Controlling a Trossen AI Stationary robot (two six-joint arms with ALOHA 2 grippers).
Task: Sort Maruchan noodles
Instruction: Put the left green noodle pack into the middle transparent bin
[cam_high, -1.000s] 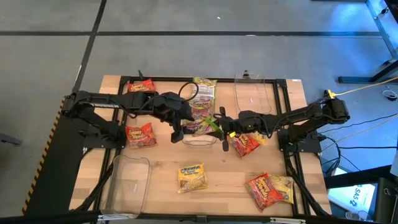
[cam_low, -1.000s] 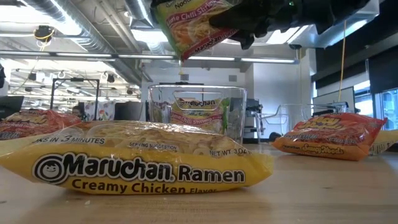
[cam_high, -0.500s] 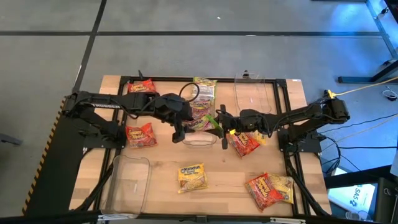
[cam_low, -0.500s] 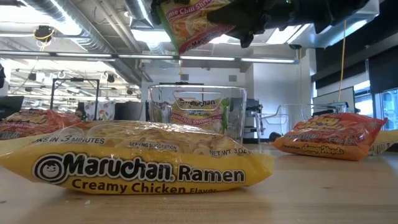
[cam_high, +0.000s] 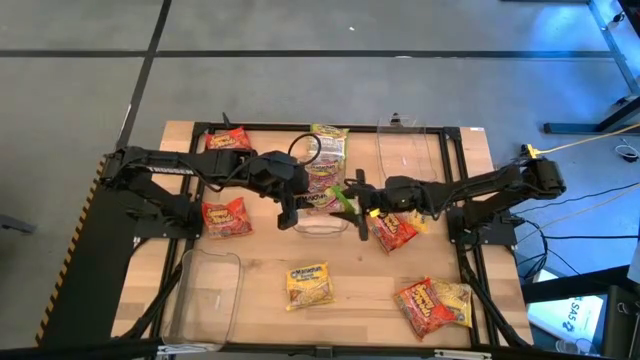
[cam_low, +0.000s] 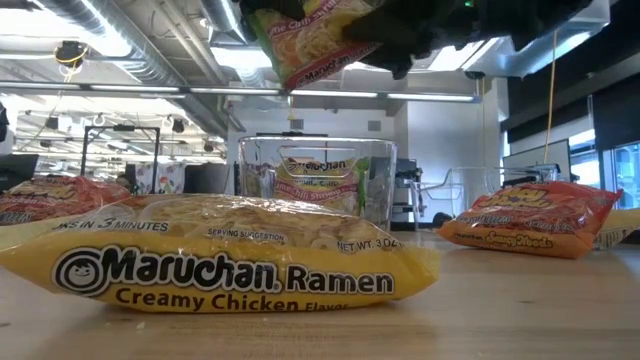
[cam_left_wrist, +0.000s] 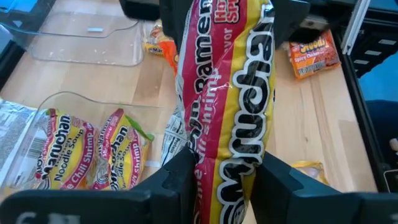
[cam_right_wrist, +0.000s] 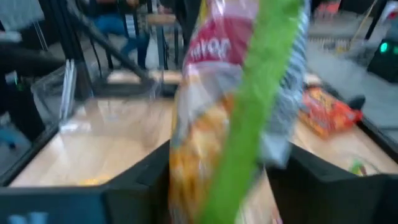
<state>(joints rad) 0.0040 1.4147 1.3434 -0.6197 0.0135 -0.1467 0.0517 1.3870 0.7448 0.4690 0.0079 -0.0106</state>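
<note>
A green-edged Maruchan noodles packet (cam_high: 325, 198) hangs in the air between my two grippers, above the middle clear bin (cam_high: 322, 228). That bin holds more green packets (cam_left_wrist: 87, 155). My left gripper (cam_high: 293, 207) comes from the table's left and is shut on the packet (cam_left_wrist: 227, 124). My right gripper (cam_high: 352, 195) comes from the right. Its fingers (cam_right_wrist: 140, 177) stand apart on either side of the packet's other end (cam_right_wrist: 230, 124). In the low view the packet (cam_low: 310, 40) tilts down over the bin (cam_low: 315, 185). My left gripper pinches the packet between its two fingers (cam_left_wrist: 180, 177) by the long sides (cam_left_wrist: 214, 180), near the end toward the left arm. The fingers lie along the packet, slanting down from the table's left. The wrapper bulges between them, and the packet is clear of the bin. My right gripper has the packet's other end between its fingers; whether they touch it I cannot tell.
Red packets lie at the far left (cam_high: 227, 138), left (cam_high: 226, 217), right of centre (cam_high: 393, 232) and near right (cam_high: 425, 305). Yellow ones lie near centre (cam_high: 309, 283) and near right (cam_high: 455, 298). Clear bins stand near left (cam_high: 205, 295) and far right (cam_high: 410, 150).
The green packet has stayed at about the same height above the middle bin, still between the two grippers. My right gripper has opened a little.
</note>
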